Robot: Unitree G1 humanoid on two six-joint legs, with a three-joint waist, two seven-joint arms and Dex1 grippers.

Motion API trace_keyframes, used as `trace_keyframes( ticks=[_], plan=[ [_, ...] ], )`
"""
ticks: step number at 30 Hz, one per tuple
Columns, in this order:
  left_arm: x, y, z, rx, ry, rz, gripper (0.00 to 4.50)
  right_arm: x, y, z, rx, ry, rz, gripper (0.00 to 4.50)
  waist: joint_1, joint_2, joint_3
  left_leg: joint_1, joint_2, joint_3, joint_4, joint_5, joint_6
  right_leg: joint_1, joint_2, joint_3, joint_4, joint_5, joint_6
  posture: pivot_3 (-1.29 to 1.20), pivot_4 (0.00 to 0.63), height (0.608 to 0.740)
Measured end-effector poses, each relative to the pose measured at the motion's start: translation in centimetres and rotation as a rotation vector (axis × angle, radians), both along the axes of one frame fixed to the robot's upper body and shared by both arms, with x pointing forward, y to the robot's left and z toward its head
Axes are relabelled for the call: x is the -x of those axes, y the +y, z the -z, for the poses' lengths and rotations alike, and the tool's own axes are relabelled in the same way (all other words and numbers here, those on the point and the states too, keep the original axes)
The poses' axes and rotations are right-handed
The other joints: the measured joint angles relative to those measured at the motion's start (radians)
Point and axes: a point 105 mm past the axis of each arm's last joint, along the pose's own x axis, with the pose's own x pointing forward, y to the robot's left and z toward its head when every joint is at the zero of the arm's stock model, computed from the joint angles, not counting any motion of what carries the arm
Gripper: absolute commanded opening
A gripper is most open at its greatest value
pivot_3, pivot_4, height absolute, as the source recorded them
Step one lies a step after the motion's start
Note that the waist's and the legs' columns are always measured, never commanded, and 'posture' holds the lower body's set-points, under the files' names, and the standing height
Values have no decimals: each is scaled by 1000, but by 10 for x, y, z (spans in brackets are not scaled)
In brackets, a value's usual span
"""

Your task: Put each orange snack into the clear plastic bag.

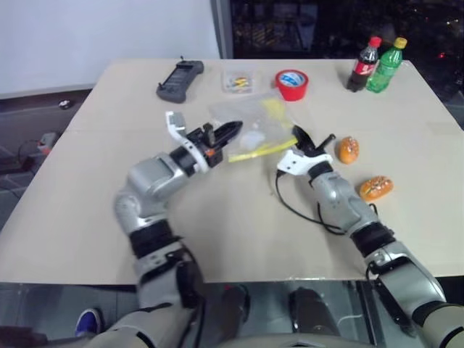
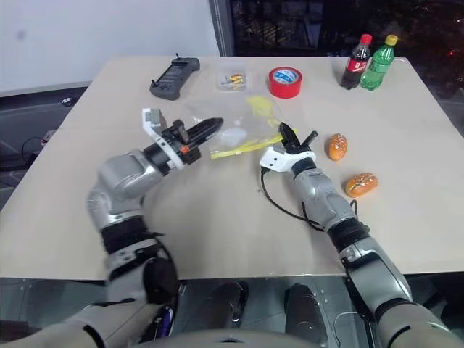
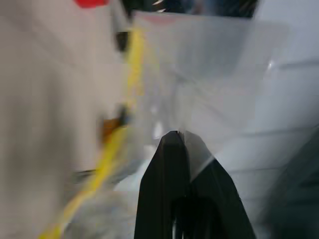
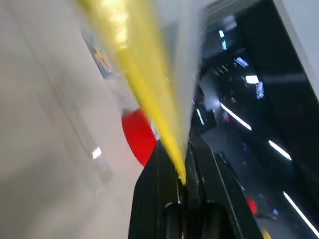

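Note:
The clear plastic bag is held up over the middle of the table, its yellow seal strip stretched between my two grippers. My left gripper is shut on the bag's left side, with clear film pinched at its tips. At the strip's right end, my right gripper is shut on the yellow edge. Two orange snacks lie on the table to the right of the right gripper. One is close beside it and the other is nearer the front.
A red tape roll and a small clear box sit behind the bag. At the back left lies a black controller. A cola bottle and a green bottle stand at the back right. A black cable trails beside my right forearm.

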Motion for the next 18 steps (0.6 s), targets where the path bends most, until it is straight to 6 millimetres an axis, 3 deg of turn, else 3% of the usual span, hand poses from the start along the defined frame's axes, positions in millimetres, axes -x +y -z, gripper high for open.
trace_keyframes(
  ticks=[2, 4, 5, 7, 8, 9, 11, 14, 16, 18],
  plan=[
    [1, 4, 0, -52, -19, 1, 1194, -2, -7, -2, 2, 17, 5, 0, 1, 0, 0, 0, 0, 0, 0, 0, 0, 0, 0, 0, 0, 0, 0, 0, 150, 740],
    [0, 10, 7, -221, -50, 2, 1807, -2, -11, -3, 17, 77, -27, 0, 1, 0, 0, 0, 0, 0, 0, 0, 0, 0, 1, 0, -1, 0, 0, 0, 150, 740],
    [-2, 14, 18, -488, -109, -20, 2205, -2, -14, -4, 25, 160, -66, 0, -3, 0, 1, 0, 0, 1, -1, 0, 0, 0, 1, 0, -1, 0, 0, 0, 150, 740],
    [-8, 24, 18, -928, -345, -83, 2205, -8, -21, -8, 64, 306, -99, 0, -10, 3, 3, 0, 1, 7, -4, 0, 0, 0, 1, 2, -3, 1, -1, 0, 150, 740],
    [-11, 27, 12, -1125, -548, -112, 2205, -12, -23, -16, 82, 361, -110, 0, -12, 4, 4, 1, 1, 10, -5, 0, 0, -1, 1, 3, -3, 1, -2, 0, 150, 740],
    [-11, 26, 11, -1157, -601, -110, 2205, -13, -24, -20, 82, 368, -110, 0, -13, 6, 4, 1, 3, 12, -8, 0, 0, -2, 1, 4, -4, 2, -3, 0, 150, 740],
    [-5, 9, 11, -1269, -878, -55, 2205, -16, -22, -32, 90, 424, -127, 0, -14, 6, 4, 2, 4, 12, -12, 0, 0, -4, 2, 6, -4, 2, -3, 0, 150, 740],
    [7, -3, 16, -1371, -1089, -6, 2205, -19, -15, -34, 90, 538, -158, 0, -18, 6, 5, -1, 8, 13, -16, 0, 0, -11, 4, 10, -5, 2, -4, 0, 150, 740],
    [25, -29, 18, -1510, -1404, 45, 2205, -26, -9, -41, 87, 636, -165, 0, -15, 7, 5, -2, 9, 14, -19, 0, 0, -12, 5, 11, -8, 2, -4, 0, 150, 740],
    [27, -37, 20, -1537, -1472, 29, 2205, -28, -4, -44, 81, 668, -175, 0, -13, 7, 5, -2, 9, 14, -19, 0, 0, -12, 5, 11, -8, 2, -4, 0, 150, 740]
  ],
)
